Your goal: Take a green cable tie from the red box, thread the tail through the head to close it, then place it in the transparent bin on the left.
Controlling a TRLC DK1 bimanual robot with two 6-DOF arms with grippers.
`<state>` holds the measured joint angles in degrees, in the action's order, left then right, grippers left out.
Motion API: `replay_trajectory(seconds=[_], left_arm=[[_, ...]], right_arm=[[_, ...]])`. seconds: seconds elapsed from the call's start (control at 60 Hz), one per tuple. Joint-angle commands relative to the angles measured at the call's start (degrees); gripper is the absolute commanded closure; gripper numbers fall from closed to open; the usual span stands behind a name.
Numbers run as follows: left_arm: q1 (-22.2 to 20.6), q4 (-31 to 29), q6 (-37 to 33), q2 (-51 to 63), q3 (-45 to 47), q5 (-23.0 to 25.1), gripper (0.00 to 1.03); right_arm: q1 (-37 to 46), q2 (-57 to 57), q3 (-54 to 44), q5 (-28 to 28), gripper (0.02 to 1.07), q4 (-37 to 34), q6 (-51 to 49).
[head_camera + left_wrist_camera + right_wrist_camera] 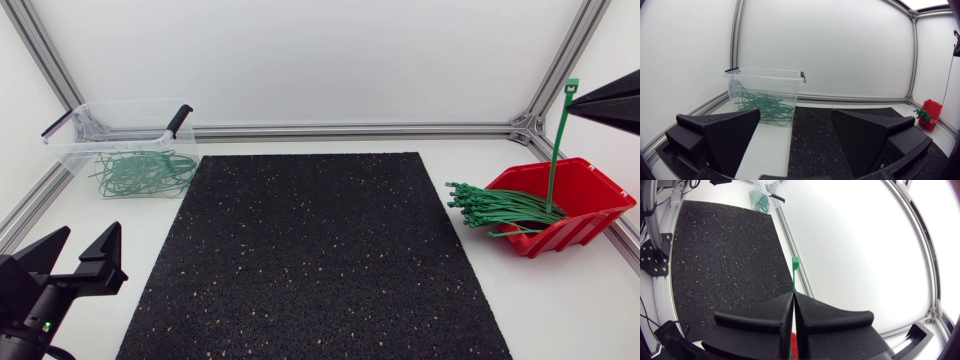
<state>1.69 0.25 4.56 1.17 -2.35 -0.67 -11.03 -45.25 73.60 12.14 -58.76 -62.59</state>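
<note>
Mostly flat room for moving over the mat (315,255), spread across the middle of the table (560,300) from near edge to far. Bounded at the back and along both sides by rails (350,130) at the table's edge, with white walls rising behind. White strips of table showing on either side of the mat.

Off the mat's far left corner, close to the back rail: the bin (75,150), with green loops (140,172) heaped inside and a black latch (179,119) on its rim. Off the mat's right side: the box (590,200), open front turned toward the mat, with a bundle (490,208) of straight green ties spilling over its front lip.

Low at the near left, just beside the mat: the left gripper (75,255), fingers spread wide, touching nothing, aimed toward the bin. High at the right, above the box: the right gripper (610,103), fingers pressed together on one tie (555,150), pinched just below its head. Head poking a little past the fingertips; tail hanging down almost straight to the box, ending beside the bundle. Contact at that lower end impossible to tell.
</note>
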Motion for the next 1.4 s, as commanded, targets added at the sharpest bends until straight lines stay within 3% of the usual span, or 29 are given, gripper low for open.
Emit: replay_trajectory(seconds=[0.0,0.15,0.333,0.55,0.833,1.2,1.383], left_arm=[[-0.5,-1.3,1.1,0.4,2.2,-0.1,0.04],[-1.1,-1.4,1.3,0.2,2.2,-0.1,0.04],[-1.7,-1.7,1.4,0.0,2.1,-0.1,0.04],[-2.0,-1.7,1.3,-0.3,2.2,-0.1,0.04],[-2.2,-1.5,1.0,-1.8,2.2,-0.1,0.04],[-6.8,0.5,-1.0,-2.0,2.0,0.0,0.04],[-8.2,0.3,-0.4,-1.3,-0.7,1.9,0.04]], right_arm=[[-3.8,0.2,0.8,-1.3,1.01,-2.3,5.3],[-10.6,-0.9,-2.0,-4.1,1.01,-4.2,13.2],[-16.1,-4.7,-5.7,-2.5,1.01,-4.0,21.5],[-18.2,-10.2,-7.8,6.5,1.01,-1.2,28.2],[-14.5,-20.7,-6.3,26.4,1.01,-0.4,32.5],[-13.1,-29.8,-10.4,37.7,1.01,6.9,33.9],[-10.9,-36.7,-8.7,43.7,1.01,6.5,34.6]])
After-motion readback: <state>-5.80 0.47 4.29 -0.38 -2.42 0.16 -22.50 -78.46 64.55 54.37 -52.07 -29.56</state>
